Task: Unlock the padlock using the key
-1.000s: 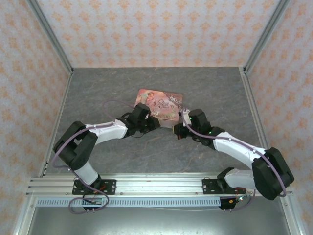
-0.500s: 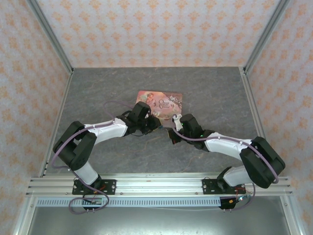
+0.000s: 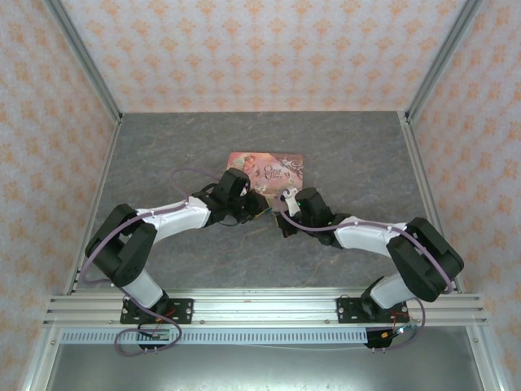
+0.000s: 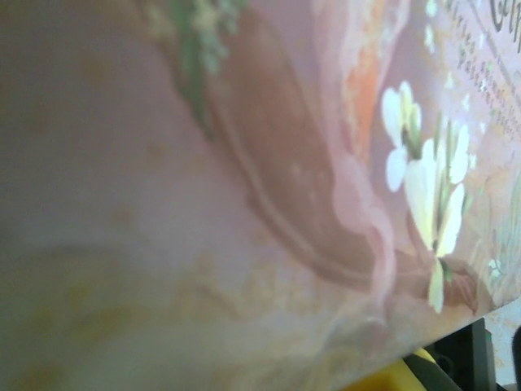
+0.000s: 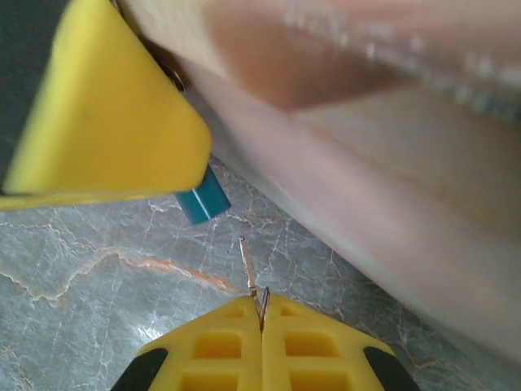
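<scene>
Peach-and-cream patterned wallpaper walls [image 3: 244,49] enclosed the grey marbled bench [image 3: 350,147]; silver aluminium rails [image 3: 269,309] ran along its near edge.

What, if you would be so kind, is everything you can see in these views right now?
padlock: one, teal, poking out from under a yellow finger of the left claw
key: one, thin silver, pinched in the right claw, tip toward the padlock, not touching it
tin: one, pink illustrated, mid-table, just beyond both claws
table: one, grey marbled
walls: three, orange-patterned, around the table
left claw: one, yellow-fingered, at the tin's near edge
right claw: one, yellow-fingered, shut on the key
</scene>
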